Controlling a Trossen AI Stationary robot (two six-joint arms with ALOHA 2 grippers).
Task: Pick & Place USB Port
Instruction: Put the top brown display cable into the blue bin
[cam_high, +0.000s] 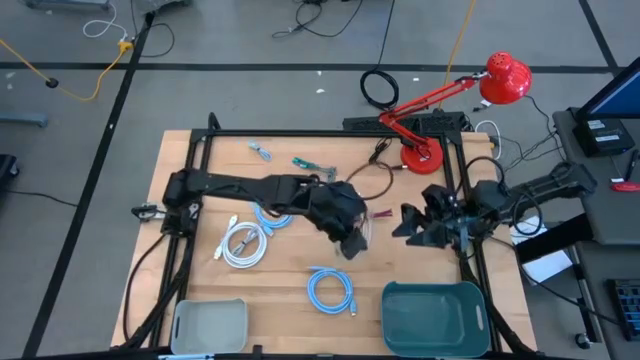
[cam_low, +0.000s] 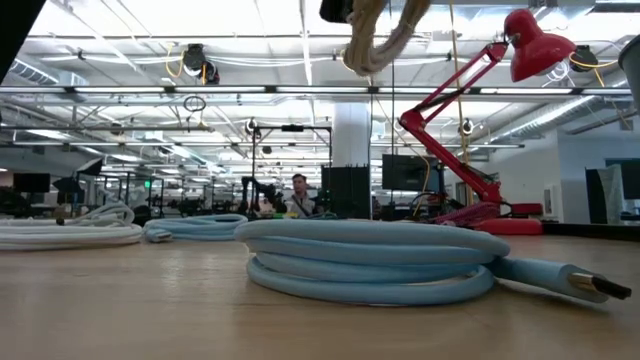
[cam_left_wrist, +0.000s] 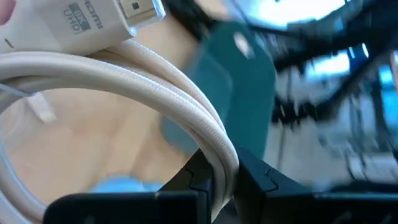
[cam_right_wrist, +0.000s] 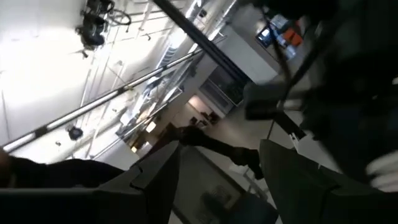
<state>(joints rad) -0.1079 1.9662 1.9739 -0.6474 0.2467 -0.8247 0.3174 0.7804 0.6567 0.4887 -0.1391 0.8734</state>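
Holding a cream HDMI cable (cam_left_wrist: 155, 87), the left gripper (cam_high: 350, 240) sits just right of table centre, lifted off the wood. Left wrist view: its fingers (cam_left_wrist: 193, 180) are pinched nearly shut around the cable's loop, and the white plug (cam_left_wrist: 93, 22) carries HDMI lettering. Low view: the same cream loop (cam_low: 375, 40) hangs at 12 o'clock, clear of the tabletop.

Right gripper (cam_high: 415, 225) is moving at 3 o'clock from table centre, near the table's right rail, tilted up toward the ceiling. Its jaws stand about half open with nothing between them.

Containers: teal bin (cam_high: 435, 318) at 5 o'clock near the front edge, inside looks bare. Grey-green bin (cam_high: 208, 325) at 7 o'clock near the front edge, also looks bare. In the left wrist view the teal bin (cam_left_wrist: 233, 87) shows beyond the held cable.

Loose on the table (cam_high: 290, 300): light blue coiled cable (cam_high: 330, 290) at 6 o'clock, between the two bins and a bit back from them; white coiled cable (cam_high: 245, 243) at 9 o'clock; another blue coil (cam_high: 275, 215) just behind it, partly under the left arm. Small connectors (cam_high: 262, 151) lie at 11 o'clock near the far edge; type cannot be told. Red desk lamp (cam_high: 420, 155) stands at 1 o'clock on the far right corner.
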